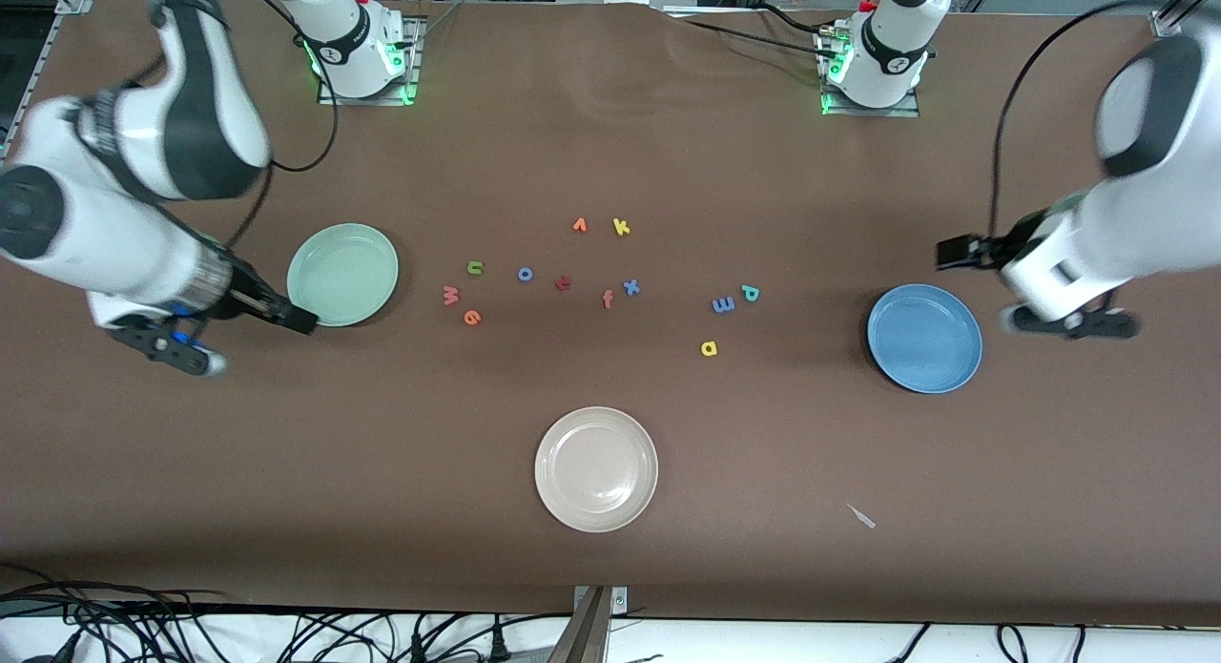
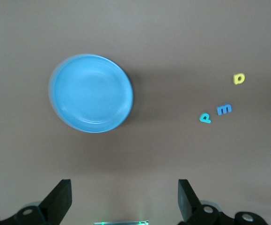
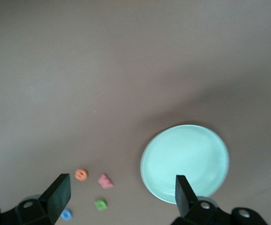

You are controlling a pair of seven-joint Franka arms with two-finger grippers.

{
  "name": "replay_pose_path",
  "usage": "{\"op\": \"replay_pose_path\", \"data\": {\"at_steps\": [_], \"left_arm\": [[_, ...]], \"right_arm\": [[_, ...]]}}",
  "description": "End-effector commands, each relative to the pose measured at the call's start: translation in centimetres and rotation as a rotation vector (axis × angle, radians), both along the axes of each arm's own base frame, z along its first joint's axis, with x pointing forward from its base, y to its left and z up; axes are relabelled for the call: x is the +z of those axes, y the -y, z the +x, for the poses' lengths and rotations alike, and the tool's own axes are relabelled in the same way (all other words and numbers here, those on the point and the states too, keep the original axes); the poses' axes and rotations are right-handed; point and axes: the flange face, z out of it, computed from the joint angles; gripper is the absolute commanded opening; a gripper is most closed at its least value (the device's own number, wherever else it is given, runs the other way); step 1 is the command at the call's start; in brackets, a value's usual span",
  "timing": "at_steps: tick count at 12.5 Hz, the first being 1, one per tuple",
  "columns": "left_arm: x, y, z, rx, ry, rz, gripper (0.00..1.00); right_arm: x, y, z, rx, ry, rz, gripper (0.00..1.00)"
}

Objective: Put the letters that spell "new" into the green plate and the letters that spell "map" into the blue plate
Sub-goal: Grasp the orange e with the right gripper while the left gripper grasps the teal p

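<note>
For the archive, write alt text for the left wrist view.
An empty blue plate sits on the brown table, with the left claw open above the bare table near it. Off to one side lie a teal p, blue m and yellow a.

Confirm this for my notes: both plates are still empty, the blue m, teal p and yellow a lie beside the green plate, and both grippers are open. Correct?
Not quite. In the front view the blue m, teal p and yellow a lie beside the blue plate, not the green plate. Both plates are empty, and the left gripper and right gripper are open.
</note>
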Motion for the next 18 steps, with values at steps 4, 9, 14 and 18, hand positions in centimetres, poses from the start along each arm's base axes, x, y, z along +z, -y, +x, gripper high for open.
{"op": "replay_pose_path", "data": {"at_steps": [4, 9, 14, 18], "left_arm": [[-12.5, 8.2, 4.0, -0.048, 0.001, -0.037, 1.00], [-15.6, 12.8, 1.7, 0.083, -0.007, 0.020, 1.00], [-19.1, 15.7, -8.4, 0.226, 0.209, 0.019, 1.00], [-24.6, 17.1, -12.6, 0.401, 0.286, 0.036, 1.00]], "right_arm": [[-10.9, -11.2, -0.6, -0.448, 0.047, -0.083, 0.99], [-18.9, -15.5, -7.8, -0.643, 0.059, -0.096, 0.98], [-22.9, -15.4, -10.7, -0.660, 0.104, -0.051, 0.98], [-23.8, -16.0, -11.0, -0.658, 0.110, -0.039, 0.81]]}}
